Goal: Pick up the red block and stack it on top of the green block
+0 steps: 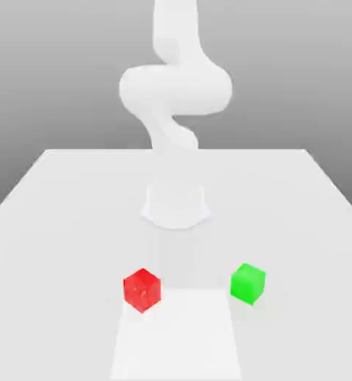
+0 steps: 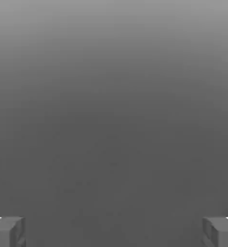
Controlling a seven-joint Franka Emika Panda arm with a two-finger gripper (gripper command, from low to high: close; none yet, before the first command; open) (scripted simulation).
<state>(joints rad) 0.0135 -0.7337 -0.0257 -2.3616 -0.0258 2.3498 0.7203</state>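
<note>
The red block (image 1: 141,289) is a small glossy cube resting on the white table (image 1: 59,223), toward the exterior view's left and near the front. The green block (image 1: 248,283), a cube of the same size, rests on the table toward the exterior view's right, well apart from the red one. In the hand view my gripper (image 2: 114,232) is open: its two grey fingertips (image 2: 7,231) stand far apart with nothing between them. Beyond them there is just plain grey background.
The arm's round white base (image 1: 176,205) stands on the table behind the two blocks. The white arm (image 1: 176,85) curls upward from it and leaves the exterior view at the top. A paler rectangular patch (image 1: 176,338) lies on the table between the blocks.
</note>
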